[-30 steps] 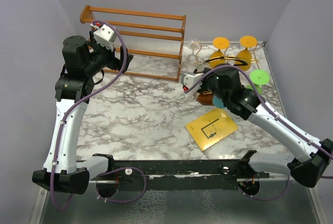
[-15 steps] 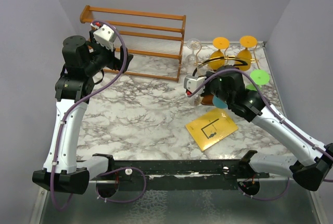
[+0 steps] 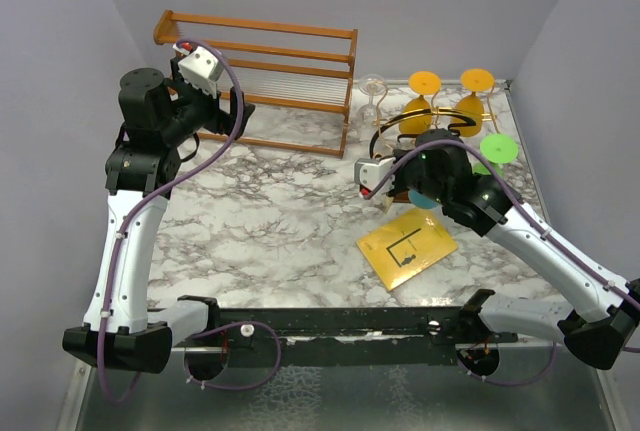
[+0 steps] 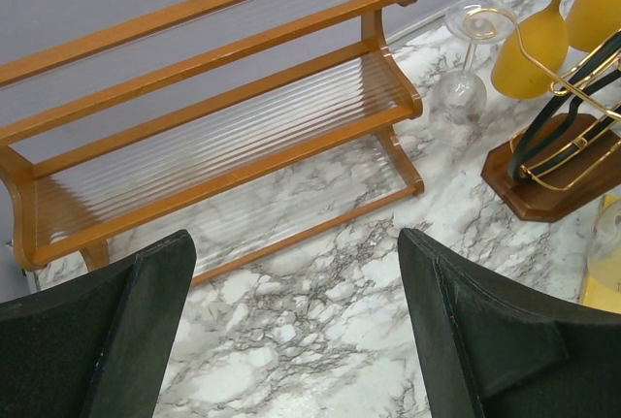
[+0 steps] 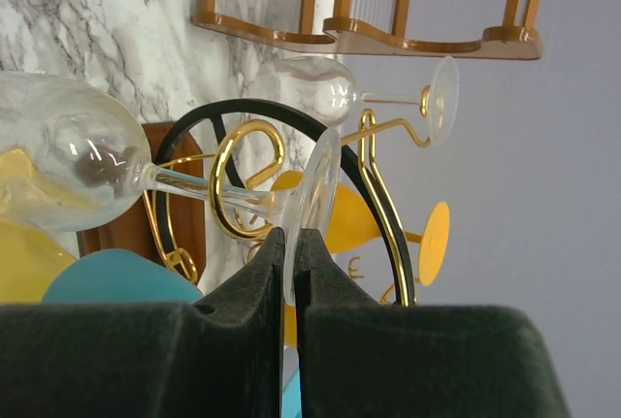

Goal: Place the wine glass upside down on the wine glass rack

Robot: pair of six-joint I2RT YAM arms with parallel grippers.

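My right gripper is shut on the round foot of a clear wine glass. The glass is upside down, with its stem running through a gold curled hook of the wine glass rack. From above, the gripper sits over the rack's dark brown base, which my arm mostly hides. The rack's gold wire and dark hoop stand behind it, and its base shows in the left wrist view. My left gripper is open and empty, held above the table in front of the wooden shelf.
An orange-brown slatted shelf stands at the back. A second clear glass, two yellow glasses and a green one hang on the rack, with a teal one below. A yellow flat card lies on the marble.
My right gripper has moved a little toward the near side with the clear glass in it. The left arm has not moved.
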